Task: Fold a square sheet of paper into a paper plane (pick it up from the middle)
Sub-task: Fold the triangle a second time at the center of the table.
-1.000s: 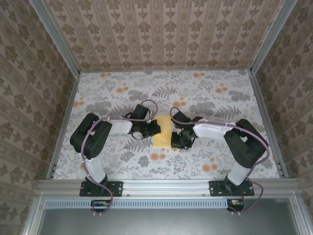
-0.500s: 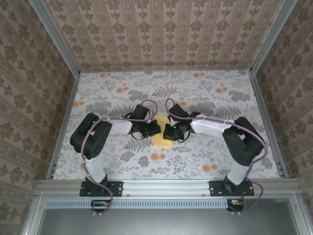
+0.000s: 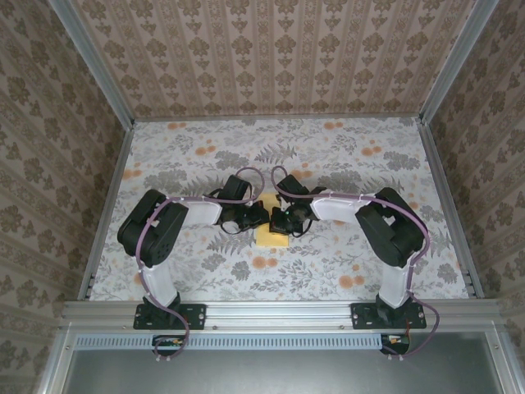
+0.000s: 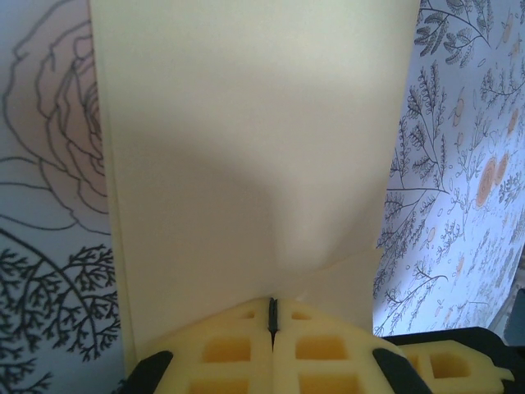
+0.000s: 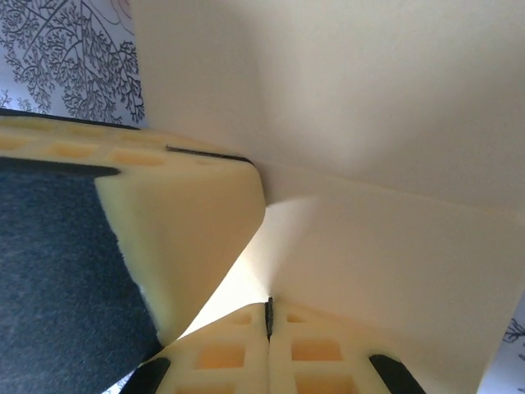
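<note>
So here's where we're at: the sheet of paper (image 3: 275, 236) is lying flat on the flowery table (image 3: 353, 156), pretty much dead centre between the two arms. It's plain yellow and already folded into a narrower shape, not a full square. From above we see its near end poking out toward us, while the middle is covered by both arms.

The left gripper (image 3: 256, 215) comes in from the left and the right gripper (image 3: 285, 220) from the right. They're just beside each other over the middle of the paper.

On the left wrist view, the left gripper (image 4: 272, 328) has its jaws pressed together, with just a thin dark line between the yellow pads. Its tip sits right at the paper (image 4: 246, 148), where a folded flap makes a slanted crease. We honestly can't tell if any paper is nipped in there.

Same deal on the right wrist view: the right gripper (image 5: 268, 324) has its jaws together, with its tip against the paper (image 5: 394, 263). The left gripper's yellow pad (image 5: 180, 222) is right next to it, nearly touching.
</note>
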Available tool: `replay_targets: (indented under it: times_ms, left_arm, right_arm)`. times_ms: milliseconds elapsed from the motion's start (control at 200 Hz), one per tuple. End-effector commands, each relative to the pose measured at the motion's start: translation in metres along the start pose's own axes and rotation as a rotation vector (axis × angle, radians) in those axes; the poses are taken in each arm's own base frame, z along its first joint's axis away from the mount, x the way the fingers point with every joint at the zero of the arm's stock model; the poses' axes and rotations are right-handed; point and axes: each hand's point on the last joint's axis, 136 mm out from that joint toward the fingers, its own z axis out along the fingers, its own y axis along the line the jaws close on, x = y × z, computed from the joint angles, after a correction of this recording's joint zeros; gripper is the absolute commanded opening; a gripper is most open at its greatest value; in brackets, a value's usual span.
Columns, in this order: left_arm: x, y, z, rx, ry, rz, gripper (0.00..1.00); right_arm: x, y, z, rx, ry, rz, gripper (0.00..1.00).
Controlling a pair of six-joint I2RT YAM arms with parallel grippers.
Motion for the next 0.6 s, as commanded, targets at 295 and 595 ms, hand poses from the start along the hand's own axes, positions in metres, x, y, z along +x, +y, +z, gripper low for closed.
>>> replay_targets:
  times_ms: [295,595]
  left_arm:
    - [0.054,0.084,0.009,-0.281,0.128,-0.147,0.0]
    - [0.054,0.09,0.009,-0.29,0.133,-0.157,0.0]
  right_arm:
    - [0.019,-0.034,0.005,0.049,0.031,0.062,0.0]
    - [0.068,-0.07,-0.015,0.088,0.114,0.075,0.0]
